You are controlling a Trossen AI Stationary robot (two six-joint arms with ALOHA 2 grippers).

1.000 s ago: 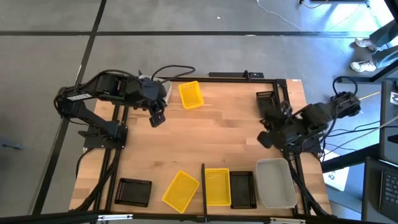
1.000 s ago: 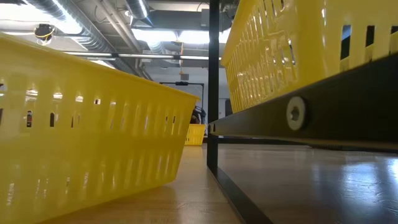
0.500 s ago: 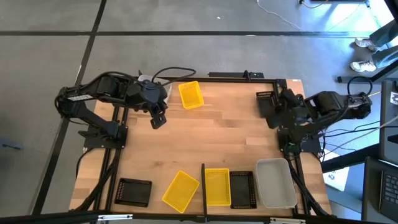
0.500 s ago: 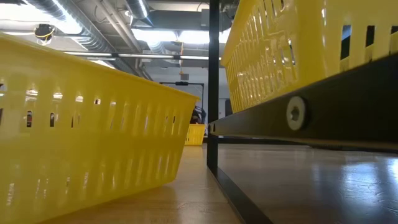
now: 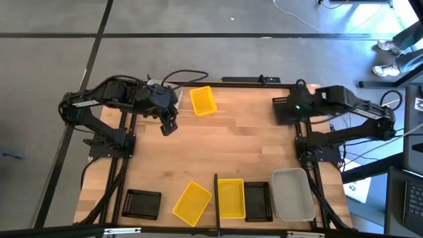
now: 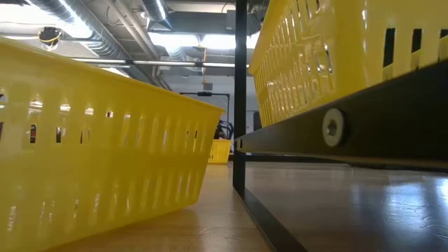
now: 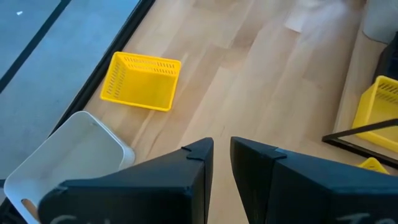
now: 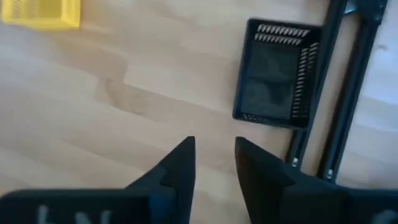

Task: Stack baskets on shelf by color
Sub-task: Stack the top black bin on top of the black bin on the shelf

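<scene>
Eight baskets show on your plank surface [image 5: 218,142] from above. At the near edge a dark divider [image 5: 215,196] stands with a yellow basket [image 5: 230,198], a black one [image 5: 258,200] and a grey-white one [image 5: 293,194] in a row on its right. On its left lie a tilted yellow one [image 5: 192,201] and another black one [image 5: 143,203]. A third yellow basket [image 5: 203,101] sits at the far edge, and a third black one [image 5: 283,109] at the far right corner, and a second grey-white one at the far left. The floor around is grey, and the low view shows ceiling pipes and lights.

Your left arm reaches in from the far left. Its pincer [image 5: 168,125] hangs over bare wood near the far yellow basket, fingers a narrow gap apart, holding nothing. Your right pincer [image 8: 214,162] points down just beside the far black basket, fingers parted and empty.

Since a second ago, your right arm has swung from the right edge towards that black basket, and your left arm has not moved.
</scene>
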